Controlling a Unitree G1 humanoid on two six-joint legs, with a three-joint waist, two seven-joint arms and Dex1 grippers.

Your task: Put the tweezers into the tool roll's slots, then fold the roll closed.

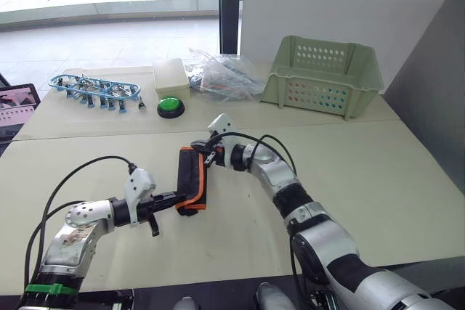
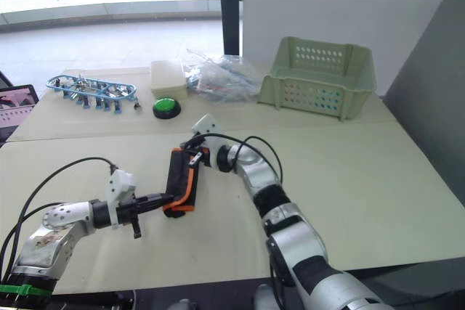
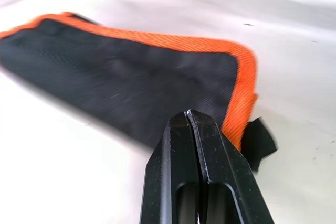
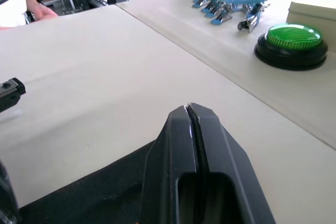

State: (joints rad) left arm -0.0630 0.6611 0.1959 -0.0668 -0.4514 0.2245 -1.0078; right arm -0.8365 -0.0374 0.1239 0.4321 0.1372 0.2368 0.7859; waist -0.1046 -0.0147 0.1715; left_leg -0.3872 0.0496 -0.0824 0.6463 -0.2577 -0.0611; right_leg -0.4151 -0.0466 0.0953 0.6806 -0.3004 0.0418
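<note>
Lying folded on table [image 1: 378,179], tool roll [image 1: 192,179]; both grippers' fingers [image 3: 202,145] pressed together.

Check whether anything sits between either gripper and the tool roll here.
Nothing visible does. The tool roll lies folded on the table, with the left gripper at its near end and the right gripper at its far end. The basket and rack are well beyond.
</note>
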